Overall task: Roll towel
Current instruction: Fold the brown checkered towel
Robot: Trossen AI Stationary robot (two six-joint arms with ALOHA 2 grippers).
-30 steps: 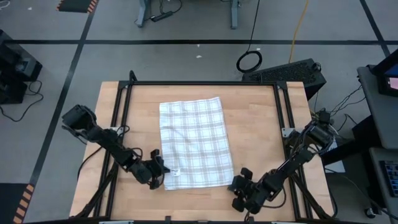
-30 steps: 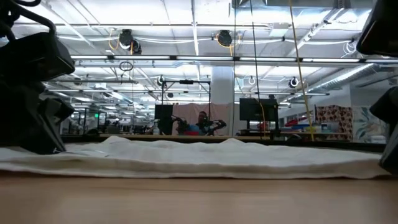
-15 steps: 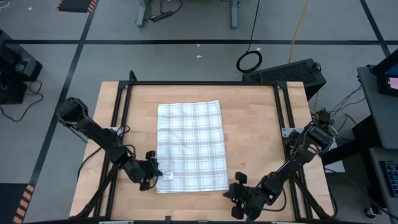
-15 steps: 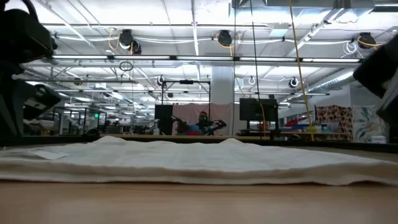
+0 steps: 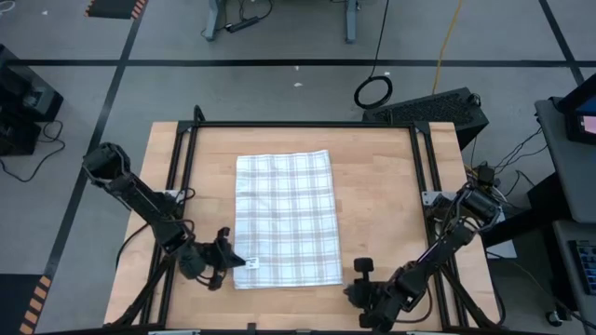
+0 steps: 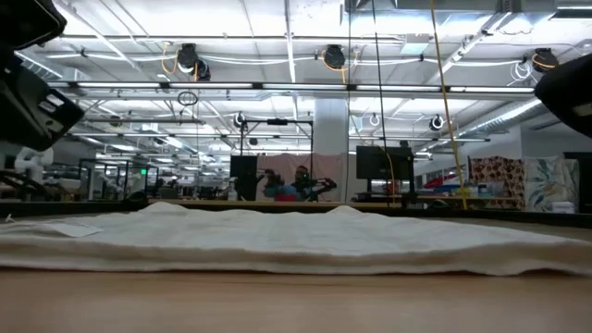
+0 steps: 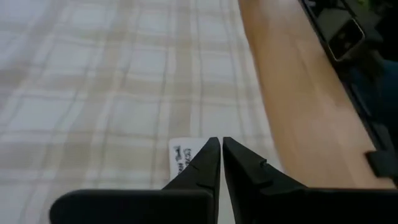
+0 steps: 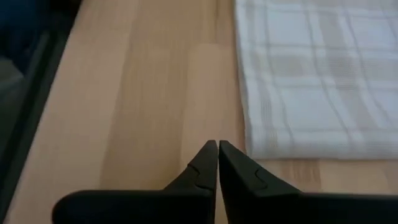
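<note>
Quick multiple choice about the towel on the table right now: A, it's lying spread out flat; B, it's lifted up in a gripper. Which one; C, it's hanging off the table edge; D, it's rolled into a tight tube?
A: the towel lies spread flat on the table, with the shut left gripper and shut right gripper by its near corners, neither gripping it.

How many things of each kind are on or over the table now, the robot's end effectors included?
Towel: 1
Label on the towel: 1
End effectors: 2, left end effector and right end effector, both shut and holding nothing
Total: 4
</note>
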